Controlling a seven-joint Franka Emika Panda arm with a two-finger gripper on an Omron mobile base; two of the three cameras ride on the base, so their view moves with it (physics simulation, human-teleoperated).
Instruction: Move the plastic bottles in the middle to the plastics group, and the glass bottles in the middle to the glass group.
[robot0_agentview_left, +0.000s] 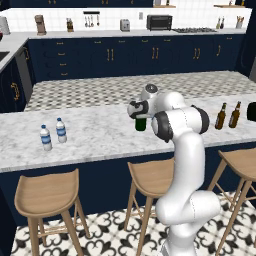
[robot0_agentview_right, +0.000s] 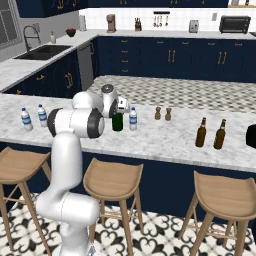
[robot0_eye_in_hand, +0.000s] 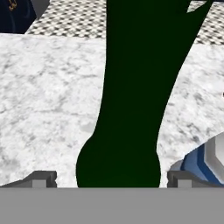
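Note:
The tall dark green wine bottle (robot0_eye_in_hand: 127, 87) stands upright on the marble counter, mid-counter (robot0_agentview_right: 117, 122) (robot0_agentview_left: 140, 123). My gripper (robot0_eye_in_hand: 113, 178) (robot0_agentview_right: 118, 114) (robot0_agentview_left: 139, 116) is open around its body, and a small gap shows between each finger tip (robot0_eye_in_hand: 43, 178) and the glass. A small clear water bottle with a blue label (robot0_agentview_right: 133, 118) (robot0_eye_in_hand: 203, 159) stands just right of the green one. Two matching water bottles (robot0_agentview_left: 45, 138) (robot0_agentview_right: 26, 120) stand together at the counter's left. Two brown beer bottles (robot0_agentview_right: 201, 132) (robot0_agentview_left: 220, 116) stand side by side at the right.
Two tiny brown shakers (robot0_agentview_right: 158, 113) stand to the right of the middle bottles. A black object (robot0_agentview_right: 251, 136) sits at the counter's far right edge. Wooden stools (robot0_agentview_left: 47, 192) line the counter's near side. Bare marble (robot0_agentview_left: 95, 132) lies between the left bottles and the green bottle.

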